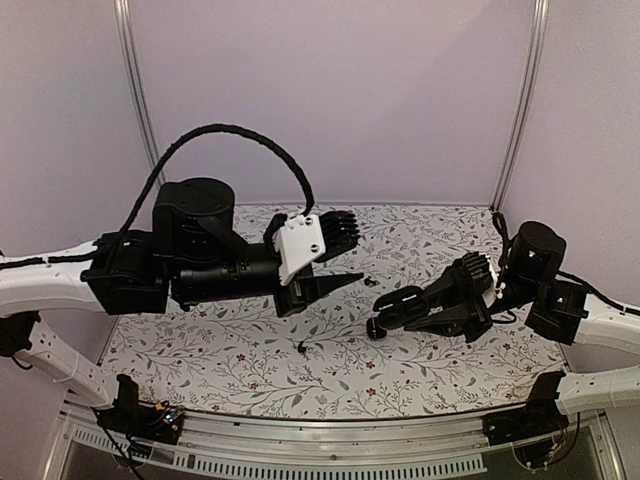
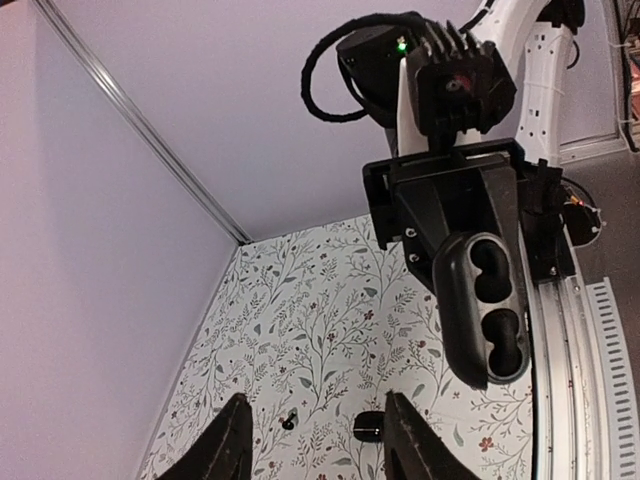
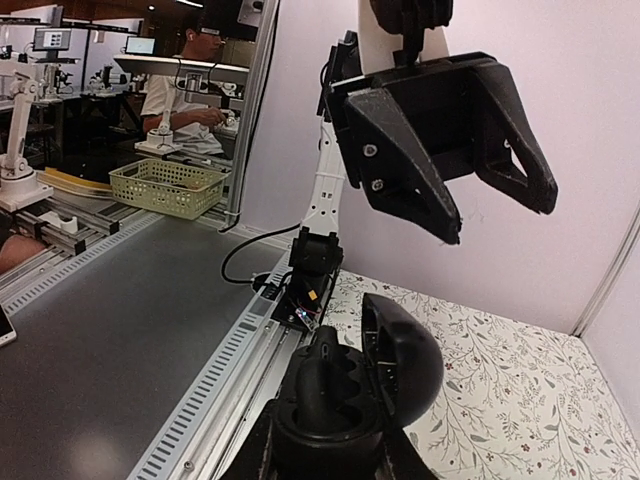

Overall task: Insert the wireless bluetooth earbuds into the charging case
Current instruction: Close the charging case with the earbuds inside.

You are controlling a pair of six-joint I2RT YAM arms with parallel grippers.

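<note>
Left gripper (image 1: pixel 348 253): fingers apart, empty, raised over the table (image 1: pixel 450 240), pointing toward the right arm.
Right gripper (image 1: pixel 395 312): clamped on the case (image 2: pixel 485 310); lid open, both wells empty, facing the left fingers.
Earbud (image 1: pixel 302 347): lay loose on the table, below the left fingers and nearer the bases.
Second earbud (image 2: pixel 289 421): on the table, just ahead of the left fingertips.
Long axis: too small to tell.
Nearer arm: left, and it was the free one.

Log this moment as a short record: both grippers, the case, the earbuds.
left gripper: open, empty, above the table
right gripper: shut on the charging case, held off the table
charging case: lid open, both sockets empty
earbuds: two loose on the table, the second close by; none in the case
</note>
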